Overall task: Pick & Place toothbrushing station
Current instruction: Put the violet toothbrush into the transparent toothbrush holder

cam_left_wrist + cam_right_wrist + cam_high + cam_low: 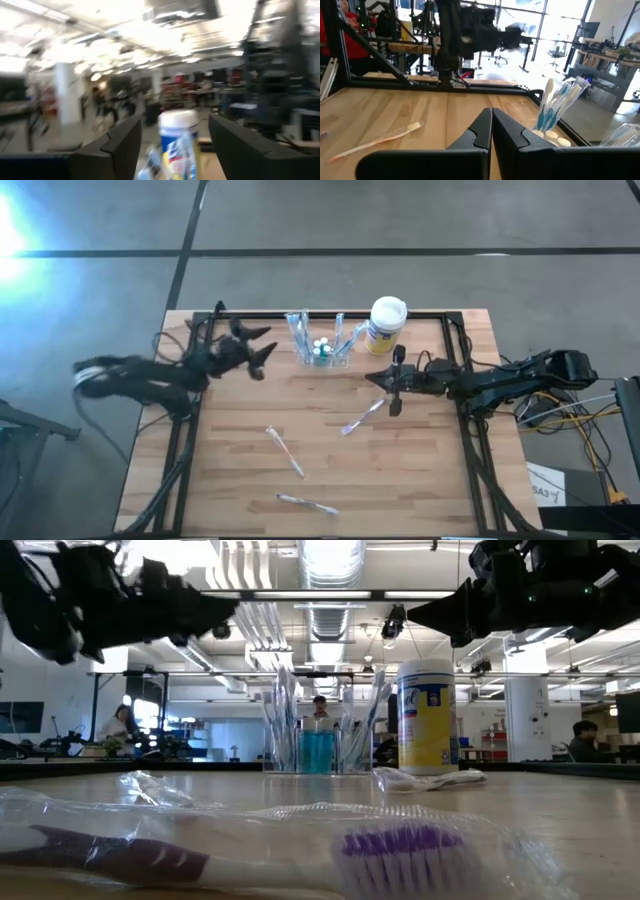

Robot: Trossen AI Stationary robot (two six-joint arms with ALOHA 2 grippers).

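Observation:
The toothbrushing station point(322, 346) is a small clear holder with toothbrushes standing in it. It rests on its base on the wooden table near the far edge, and it also shows in the low view point(318, 740) and the right wrist view point(555, 120). My left gripper point(262, 347) hovers open to the left of the station, above the table, and touches nothing. In its own view the fingers point(172, 150) stand wide apart. My right gripper point(397, 385) waits shut to the right, its fingertips together point(491, 125) and nothing between them.
A white-lidded canister point(386, 325) with a yellow label stands just right of the station. Three wrapped toothbrushes lie on the table: one at the middle point(285, 450), one under the right gripper point(362, 417), and one by the near edge point(307, 503). A black frame point(455, 340) borders the table.

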